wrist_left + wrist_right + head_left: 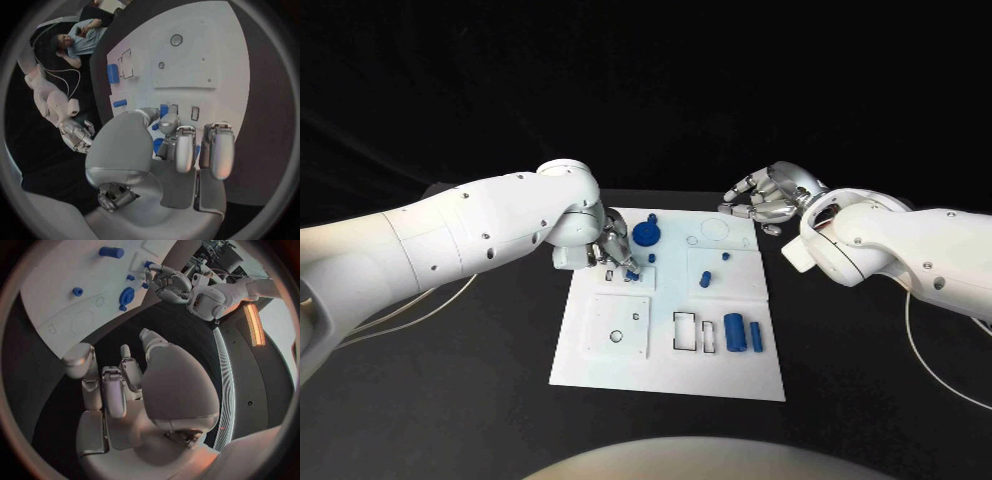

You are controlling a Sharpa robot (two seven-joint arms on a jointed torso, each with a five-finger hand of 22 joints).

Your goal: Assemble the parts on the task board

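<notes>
Black surface, flat white plastic task board (668,375) at centre, small blue plastic parts (734,331) lying across it.

Judge those parts light, rigid and smooth; you would pinch each by its sides. Your left robot hand (612,250) hangs over the board's far-left corner, fingers curled about a short blue peg (164,110). Your right robot hand (764,200) rests off the far-right corner, fingers curled in, holding nothing.

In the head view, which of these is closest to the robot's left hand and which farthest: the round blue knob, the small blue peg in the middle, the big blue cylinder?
From the left hand:
1. Round blue knob, just beside the hand, at the board's far end.
2. Small blue peg, mid-board, toward the right arm's side.
3. Big blue cylinder, toward the board's near right corner.
</notes>
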